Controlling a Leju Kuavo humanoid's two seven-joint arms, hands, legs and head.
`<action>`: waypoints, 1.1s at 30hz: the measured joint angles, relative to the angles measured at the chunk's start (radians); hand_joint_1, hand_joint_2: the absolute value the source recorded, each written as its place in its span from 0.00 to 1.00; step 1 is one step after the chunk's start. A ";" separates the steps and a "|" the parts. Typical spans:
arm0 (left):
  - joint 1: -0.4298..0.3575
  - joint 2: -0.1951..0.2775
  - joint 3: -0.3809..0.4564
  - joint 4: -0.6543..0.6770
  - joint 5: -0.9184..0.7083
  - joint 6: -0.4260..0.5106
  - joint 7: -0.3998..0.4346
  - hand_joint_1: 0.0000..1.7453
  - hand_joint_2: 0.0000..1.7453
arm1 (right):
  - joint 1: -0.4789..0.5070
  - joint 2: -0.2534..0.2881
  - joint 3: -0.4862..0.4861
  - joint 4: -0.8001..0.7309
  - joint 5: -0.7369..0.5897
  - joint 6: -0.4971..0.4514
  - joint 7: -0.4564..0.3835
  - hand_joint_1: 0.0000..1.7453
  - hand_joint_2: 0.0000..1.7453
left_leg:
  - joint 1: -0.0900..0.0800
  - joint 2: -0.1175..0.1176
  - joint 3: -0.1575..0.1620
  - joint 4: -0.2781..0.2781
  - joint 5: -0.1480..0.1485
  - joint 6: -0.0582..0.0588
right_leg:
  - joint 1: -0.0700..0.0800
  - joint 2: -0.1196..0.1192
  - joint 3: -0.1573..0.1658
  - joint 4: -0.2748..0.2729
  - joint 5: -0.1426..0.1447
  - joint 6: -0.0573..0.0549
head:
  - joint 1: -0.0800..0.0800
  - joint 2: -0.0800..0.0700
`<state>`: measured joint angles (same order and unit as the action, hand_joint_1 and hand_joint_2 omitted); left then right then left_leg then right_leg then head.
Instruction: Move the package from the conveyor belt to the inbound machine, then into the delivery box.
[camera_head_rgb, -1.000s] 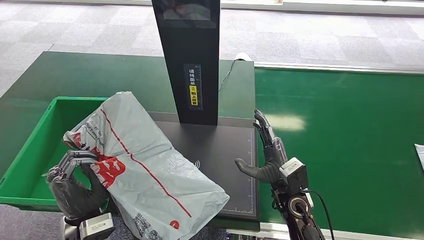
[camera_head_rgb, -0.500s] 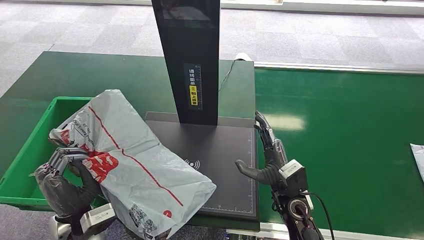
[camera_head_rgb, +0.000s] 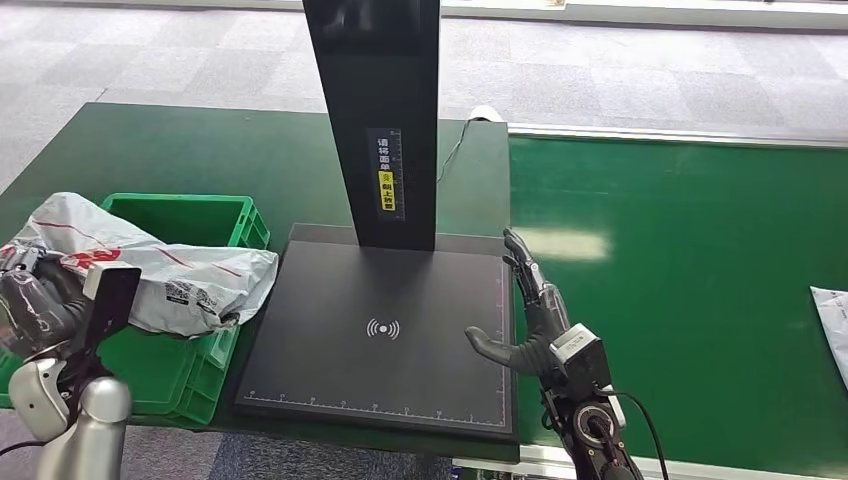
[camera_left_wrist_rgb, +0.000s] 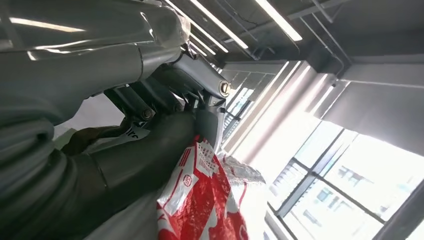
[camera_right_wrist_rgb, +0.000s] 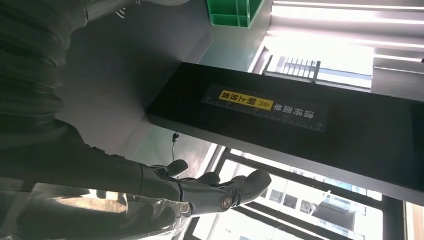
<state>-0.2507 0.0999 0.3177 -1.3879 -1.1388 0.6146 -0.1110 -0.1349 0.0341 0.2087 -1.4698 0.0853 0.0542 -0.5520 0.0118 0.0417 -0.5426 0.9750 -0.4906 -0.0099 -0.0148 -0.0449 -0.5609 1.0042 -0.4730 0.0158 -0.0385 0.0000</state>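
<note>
A grey plastic mailer package (camera_head_rgb: 150, 275) with red print hangs over the green delivery box (camera_head_rgb: 215, 215), gripped at its near end by the robot's left hand (camera_head_rgb: 30, 300). The package's long axis runs sideways, from that hand across the box's open top, and its far end sags on or just above the box rim nearest the inbound machine (camera_head_rgb: 385, 330); contact there cannot be made out. In the left wrist view, dark fingers (camera_left_wrist_rgb: 145, 150) press against crumpled red and white film. The box sits on the green table (camera_head_rgb: 200, 150), just beside the machine's flat black scanning pad. The right hand (camera_head_rgb: 525, 315) hovers at the pad's opposite edge, fingers spread, holding nothing. Judged from this, the left hand need only lower and release to drop the package inside.
</note>
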 joint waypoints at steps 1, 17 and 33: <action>-0.017 0.012 0.008 0.032 -0.011 -0.003 0.010 1.00 1.00 | 0.002 0.000 0.000 -0.002 0.001 0.000 0.000 0.00 1.00 | 0.000 0.000 0.000 0.000 0.000 0.000 | 0.000 0.000 0.000 0.000 0.000 0.000 | 0.000 0.000; -0.202 0.153 0.059 0.422 0.038 -0.049 0.047 1.00 1.00 | 0.010 0.001 0.000 -0.018 0.011 0.010 0.010 0.00 1.00 | 0.001 0.000 -0.001 0.000 0.000 0.000 | 0.001 0.001 -0.001 0.000 0.000 0.000 | 0.000 0.000; -0.218 0.105 -0.170 0.435 0.207 -0.391 -0.131 0.00 1.00 | -0.020 -0.004 0.000 -0.005 -0.004 0.011 0.011 0.00 1.00 | -0.002 -0.001 0.008 0.000 0.000 0.000 | -0.003 -0.002 0.009 0.000 0.000 0.000 | 0.000 0.000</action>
<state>-0.4692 0.2049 0.1475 -0.9529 -0.9319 0.2237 -0.2423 -0.1551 0.0303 0.2087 -1.4750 0.0813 0.0656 -0.5412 0.0098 0.0404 -0.5346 0.9746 -0.4907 -0.0098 -0.0175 -0.0465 -0.5522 1.0040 -0.4732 0.0158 -0.0388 0.0000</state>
